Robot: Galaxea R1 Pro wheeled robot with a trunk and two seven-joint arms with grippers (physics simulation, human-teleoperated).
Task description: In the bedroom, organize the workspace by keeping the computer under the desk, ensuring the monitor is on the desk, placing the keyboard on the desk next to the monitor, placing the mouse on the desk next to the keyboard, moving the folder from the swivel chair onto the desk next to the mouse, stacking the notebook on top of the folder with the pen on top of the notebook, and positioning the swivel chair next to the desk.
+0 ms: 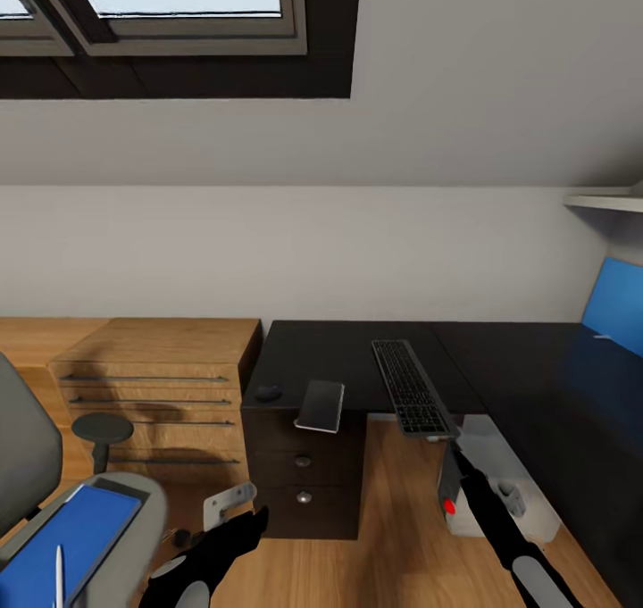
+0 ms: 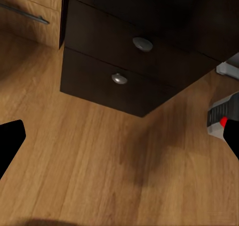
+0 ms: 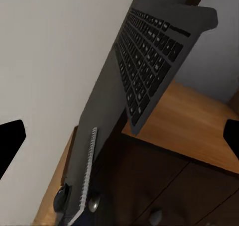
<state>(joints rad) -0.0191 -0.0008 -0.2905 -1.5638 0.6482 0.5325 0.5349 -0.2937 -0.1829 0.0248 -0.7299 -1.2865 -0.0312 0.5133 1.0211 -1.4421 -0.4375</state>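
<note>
A pale sloped ceiling with a dark-framed skylight [image 1: 179, 1] meets a white wall above a warm wooden plank floor [image 2: 114, 171], and a white shelf [image 1: 607, 201] juts from the wall at the right edge. The dark, near-black L-shaped desk [image 1: 536, 367] runs along the wall and down the right side, with a matching dark drawer unit with round metal knobs [image 1: 304, 474] under its left end. A light wooden chest of drawers with long metal handles [image 1: 152, 394] stands just left of the desk. The grey swivel chair [image 1: 27, 465] sits at the lower left, well apart from the desk, and carries the blue flat folder [image 1: 71, 537] on its seat with a white pen [image 1: 60, 577] lying on it. A blue-screened monitor [image 1: 616, 304] stands on the desk's right wing. The white computer tower with a red light [image 1: 487, 496] rests on the floor under the desk. The slim black keyboard [image 1: 411, 385] lies on the desk with its near end overhanging the front edge, and the grey spiral notebook [image 1: 321, 405] overhangs the edge left of it. The small dark mouse [image 1: 268, 393] sits at the desk's left corner. The left gripper [image 2: 119, 141] hangs over the floor before the drawers, jaws apart; the right gripper [image 3: 124, 136] is just below the keyboard's near end, jaws apart and touching nothing.
</note>
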